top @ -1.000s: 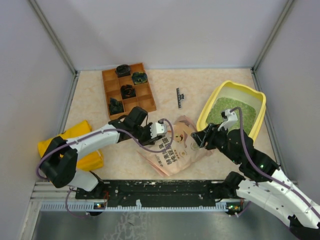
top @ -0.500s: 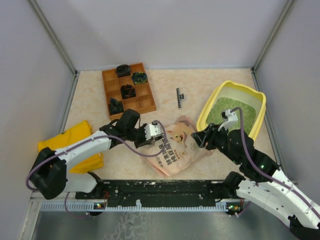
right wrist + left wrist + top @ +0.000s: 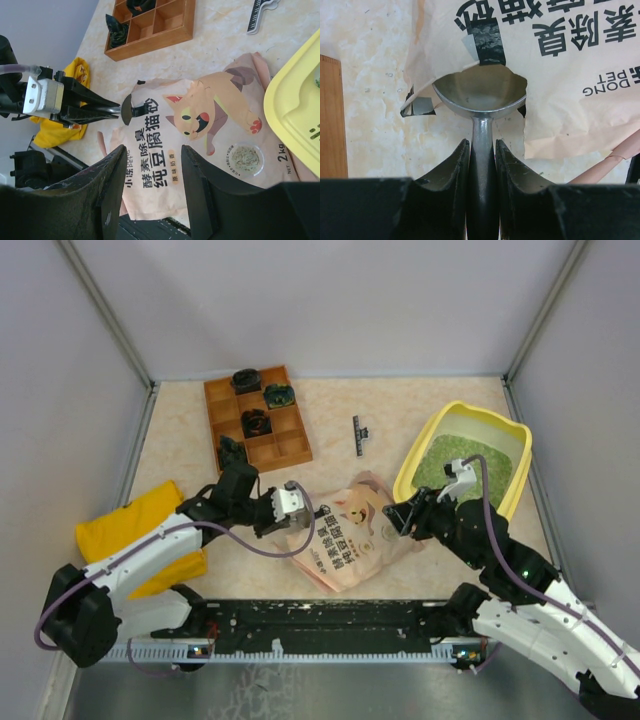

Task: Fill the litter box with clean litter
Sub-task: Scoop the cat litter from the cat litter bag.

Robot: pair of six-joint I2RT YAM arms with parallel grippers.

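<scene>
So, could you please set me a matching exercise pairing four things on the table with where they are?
1 litter box
2 scoop
3 wooden tray
4 yellow cloth

A between the left fingers
B far left, holding dark objects
C right side, green litter inside
D near left corner

Pairs: 1-C, 2-A, 3-B, 4-D.

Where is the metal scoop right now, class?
Left wrist view: the scoop sits centre frame, handle clamped in the left hand, bowl at the torn edge of the pink pouch.
</scene>
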